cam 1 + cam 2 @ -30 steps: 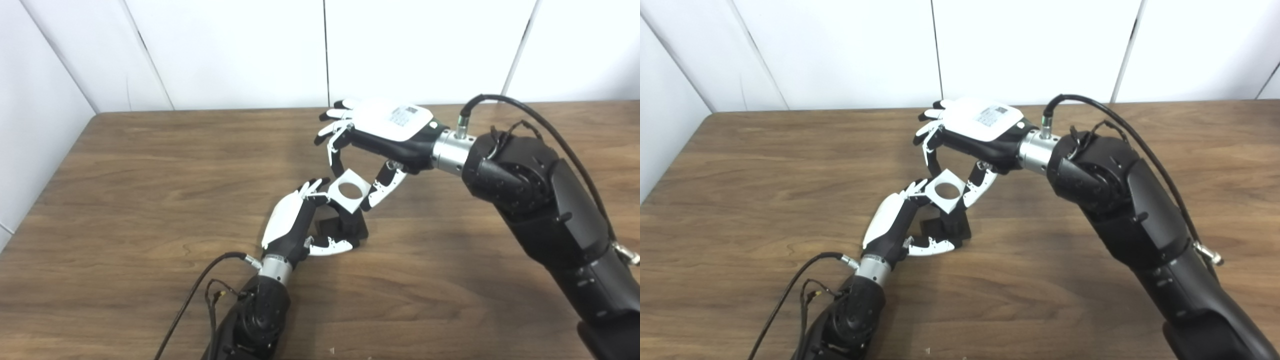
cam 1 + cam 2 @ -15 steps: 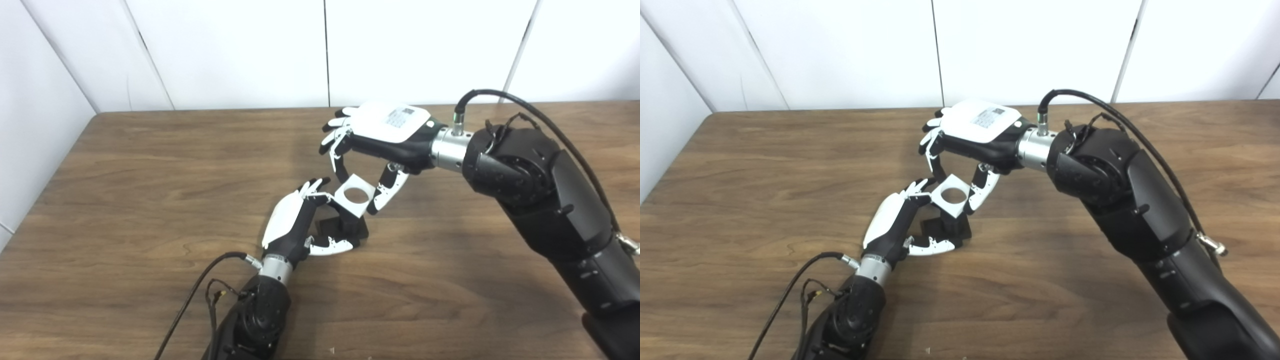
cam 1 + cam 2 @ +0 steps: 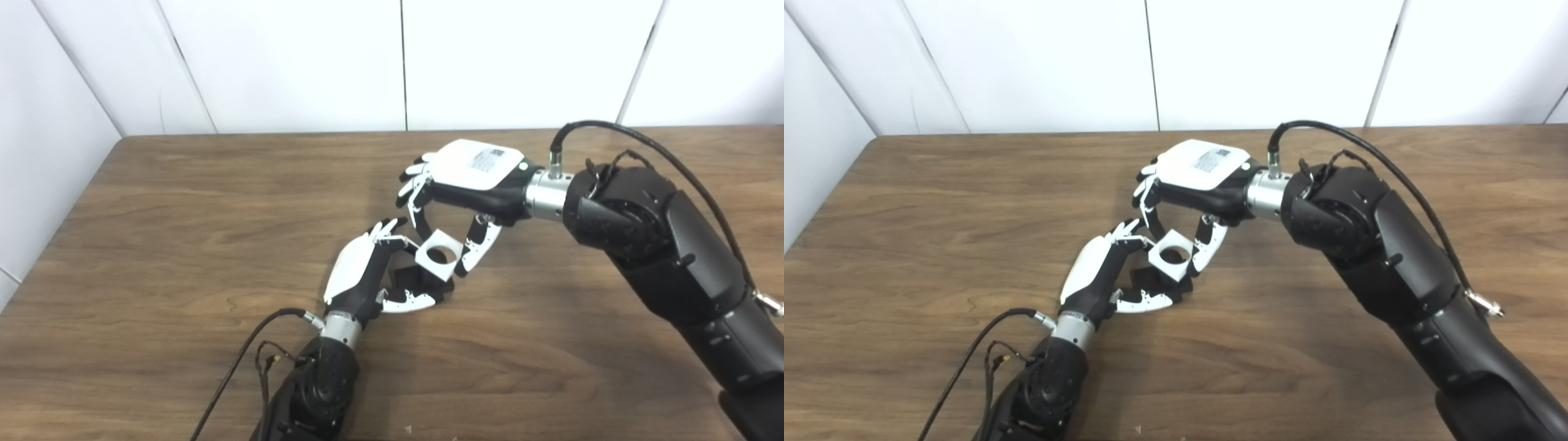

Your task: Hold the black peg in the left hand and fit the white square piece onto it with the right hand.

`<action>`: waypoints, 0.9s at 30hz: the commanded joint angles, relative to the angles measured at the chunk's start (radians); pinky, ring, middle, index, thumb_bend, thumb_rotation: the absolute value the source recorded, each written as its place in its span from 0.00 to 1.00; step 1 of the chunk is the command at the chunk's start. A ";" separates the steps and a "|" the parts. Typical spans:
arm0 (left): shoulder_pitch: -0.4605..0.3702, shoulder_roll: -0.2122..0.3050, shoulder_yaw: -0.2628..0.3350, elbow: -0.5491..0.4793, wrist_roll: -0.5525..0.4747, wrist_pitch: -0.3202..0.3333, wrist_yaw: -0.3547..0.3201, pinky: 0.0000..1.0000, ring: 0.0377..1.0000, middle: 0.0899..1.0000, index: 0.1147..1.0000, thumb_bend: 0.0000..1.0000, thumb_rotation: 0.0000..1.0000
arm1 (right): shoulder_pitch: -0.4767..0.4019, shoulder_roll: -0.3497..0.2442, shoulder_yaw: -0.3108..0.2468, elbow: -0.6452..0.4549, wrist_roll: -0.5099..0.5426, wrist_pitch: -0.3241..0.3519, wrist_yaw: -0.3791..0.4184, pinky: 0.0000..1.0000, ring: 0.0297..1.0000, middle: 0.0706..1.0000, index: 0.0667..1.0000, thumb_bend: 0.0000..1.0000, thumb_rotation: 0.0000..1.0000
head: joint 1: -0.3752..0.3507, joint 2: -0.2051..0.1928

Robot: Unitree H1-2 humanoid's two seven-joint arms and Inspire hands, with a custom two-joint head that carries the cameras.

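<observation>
- White wall panels back my wooden desk (image 3: 184, 202).
- White square piece (image 3: 438, 257), pinched by my right robot hand (image 3: 471, 184), hangs tilted just over the black peg (image 3: 422, 283), hole facing down for seating.
- Left robot hand (image 3: 367, 275) clamps the peg steady on the desk.

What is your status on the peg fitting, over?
Left hand shut on black peg. Right hand shut on white square piece, right above peg. Seating unclear. Nothing obstructing.
</observation>
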 commanded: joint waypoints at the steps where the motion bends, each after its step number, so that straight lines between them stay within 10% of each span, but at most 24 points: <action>1: 0.002 -0.001 -0.006 0.007 0.021 0.031 -0.011 1.00 1.00 0.95 0.42 0.52 0.08 | -0.027 0.014 -0.012 -0.014 0.016 0.002 -0.024 1.00 0.93 0.80 0.44 0.52 0.14 | 0.003 0.001; 27: 0.015 -0.005 -0.009 -0.006 0.031 0.034 -0.015 1.00 1.00 0.95 0.42 0.52 0.08 | -0.033 0.071 -0.006 0.089 -0.038 0.001 -0.090 1.00 0.92 0.81 0.44 0.52 0.14 | 0.016 0.006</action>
